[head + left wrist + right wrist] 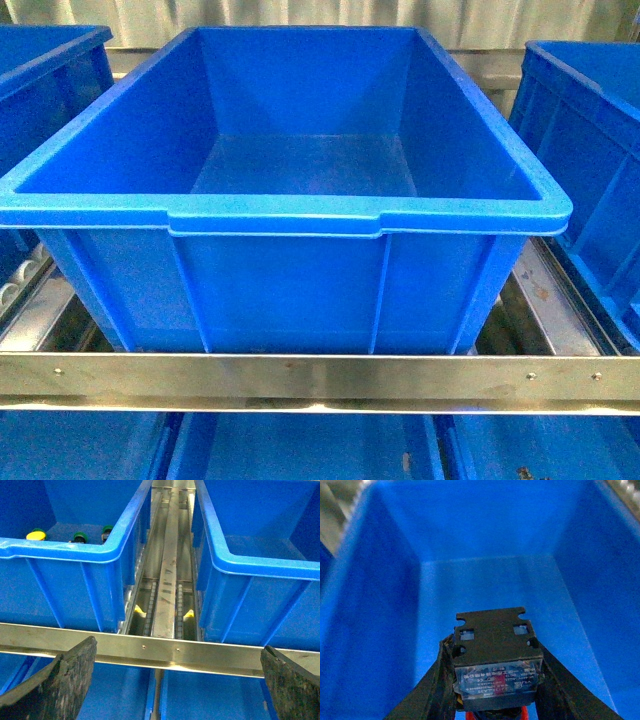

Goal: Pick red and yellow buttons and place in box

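Note:
A red button (492,632) is held in my right gripper (493,667), which is shut on its dark blocky body; only a sliver of the red cap shows below the labelled face. Beneath it lies the bare blue floor of a box (485,525). In the front view a large blue box (280,215) stands in the middle with nothing inside, and neither arm shows there. My left gripper (175,680) is open, its fingers (60,680) spread wide over a steel rail. A yellow button (36,534) sits in the blue bin (70,550) off to one side.
Two green-capped switches (80,537) stand next to the yellow button. A second blue bin (260,565) flanks a roller track (165,595). A steel crossbar (320,378) runs across the front, with more blue bins (590,150) at either side and below.

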### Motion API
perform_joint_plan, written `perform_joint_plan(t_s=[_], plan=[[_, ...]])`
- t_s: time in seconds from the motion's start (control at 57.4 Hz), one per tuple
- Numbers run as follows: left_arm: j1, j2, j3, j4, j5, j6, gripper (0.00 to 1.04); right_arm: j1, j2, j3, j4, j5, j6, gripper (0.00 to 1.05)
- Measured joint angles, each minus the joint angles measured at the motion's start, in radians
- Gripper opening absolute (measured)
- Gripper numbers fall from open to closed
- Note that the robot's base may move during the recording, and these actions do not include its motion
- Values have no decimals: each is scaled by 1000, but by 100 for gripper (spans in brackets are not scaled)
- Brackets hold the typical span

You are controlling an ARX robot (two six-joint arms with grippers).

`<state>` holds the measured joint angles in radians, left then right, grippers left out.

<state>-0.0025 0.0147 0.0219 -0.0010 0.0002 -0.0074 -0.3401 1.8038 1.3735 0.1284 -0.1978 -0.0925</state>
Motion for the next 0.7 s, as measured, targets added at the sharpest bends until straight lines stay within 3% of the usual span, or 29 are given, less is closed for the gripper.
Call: perform_joint_plan(t_s=[0.157,0.61,0.697], plan=[[0,0,0,0,0,0,97,-23,126,89,-74,-5,-66,33],[0,0,0,0,0,0,97,-37,146,124,-20,-81,-36,100],[0,0,0,0,0,0,97,-37,79,90,-20,-127,-9,99]])
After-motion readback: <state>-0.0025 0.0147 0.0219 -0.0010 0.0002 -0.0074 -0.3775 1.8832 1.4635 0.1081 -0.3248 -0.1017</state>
